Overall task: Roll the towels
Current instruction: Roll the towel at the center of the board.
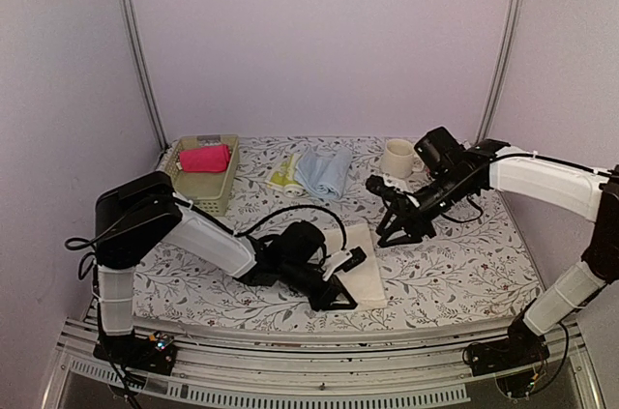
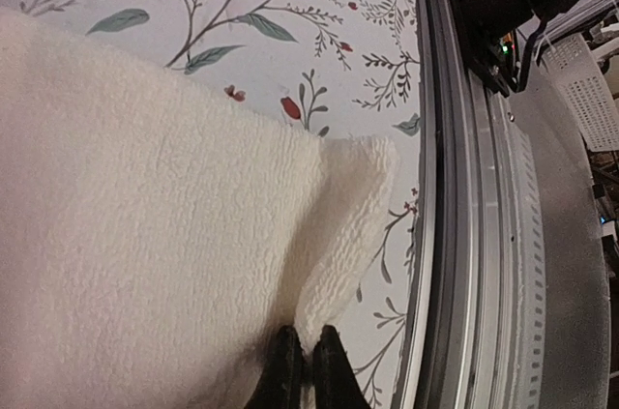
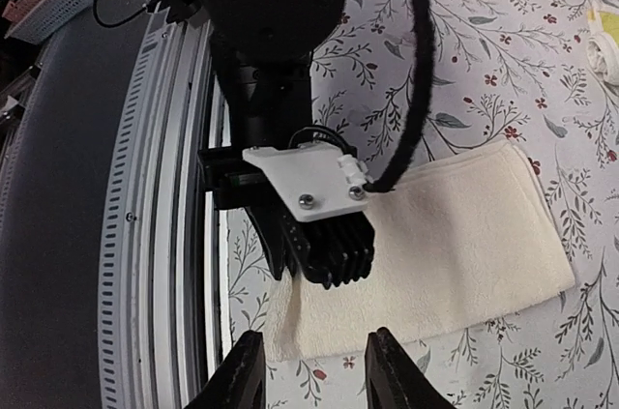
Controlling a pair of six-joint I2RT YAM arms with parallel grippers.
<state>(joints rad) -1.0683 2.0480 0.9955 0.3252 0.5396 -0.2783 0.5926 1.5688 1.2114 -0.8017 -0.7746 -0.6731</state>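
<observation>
Pinched between the 2 black fingertips (image 2: 286, 370) of the left gripper (image 2: 308, 375) is one corner of the cream towel (image 2: 145, 235) — the jaws are closed tight on the cloth, and that corner stands lifted and curled a little off the flowered tablecloth (image 2: 290, 3). The rest of this towel lies flat on the near part of the table, with its near edge just beside the aluminium rail (image 2: 464, 235) that runs along the table's front. From the top view the left arm reaches low across the towel, covering part of it. The right gripper (image 1: 392, 230) hangs above the table near the towel's far right corner; its 2 fingers stand partly apart with nothing between them, and they touch no cloth. The other 3 towels are well apart from this one, at the far side of the table: the hot pink towel (image 1: 205, 159) sits bundled inside the pale green mesh basket (image 1: 205, 196) at the far left, while the light blue towel (image 1: 327, 172) and the pale yellow-green towel (image 1: 284, 175) lie loosely side by side, touching — near them on the right stands a cream mug (image 1: 397, 158).
</observation>
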